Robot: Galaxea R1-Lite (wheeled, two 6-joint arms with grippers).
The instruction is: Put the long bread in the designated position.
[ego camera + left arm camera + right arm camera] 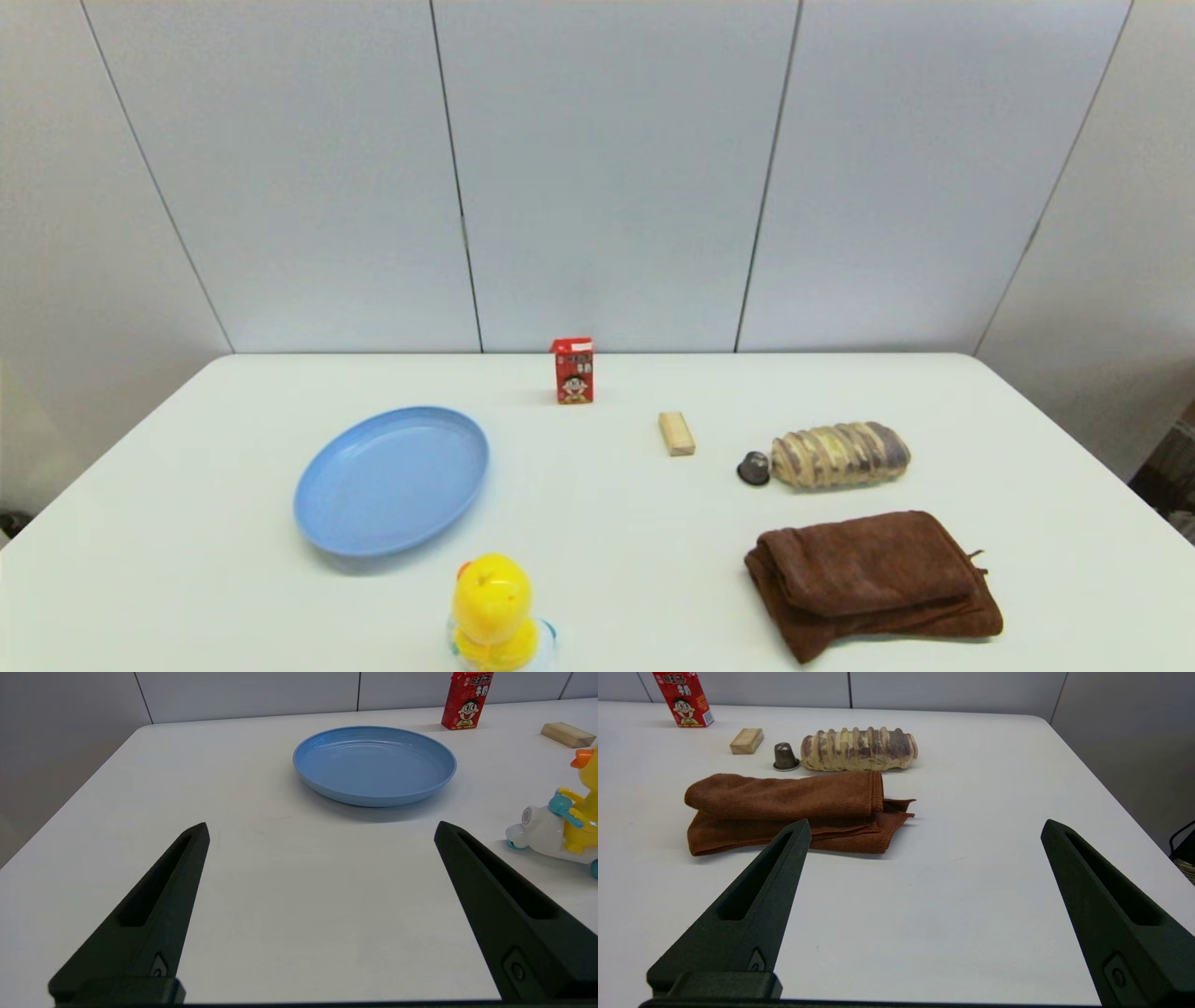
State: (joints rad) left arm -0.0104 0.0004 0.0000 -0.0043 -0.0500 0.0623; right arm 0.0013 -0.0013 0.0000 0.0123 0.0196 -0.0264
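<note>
The long bread, a striped tan and purple-brown loaf, lies crosswise on the right half of the white table, just beyond a folded brown towel. The right wrist view shows the same loaf past the towel. My right gripper hangs open over bare tabletop near the table's front, well short of the towel and loaf. My left gripper is open too, over bare table in front of a blue plate. Neither arm shows in the head view. The designated position has no mark that I can see.
A small dark capsule stands right beside the bread's left end. A pale wooden block and a red drink carton sit farther back. The blue plate is at left; a yellow duck toy stands at the front edge.
</note>
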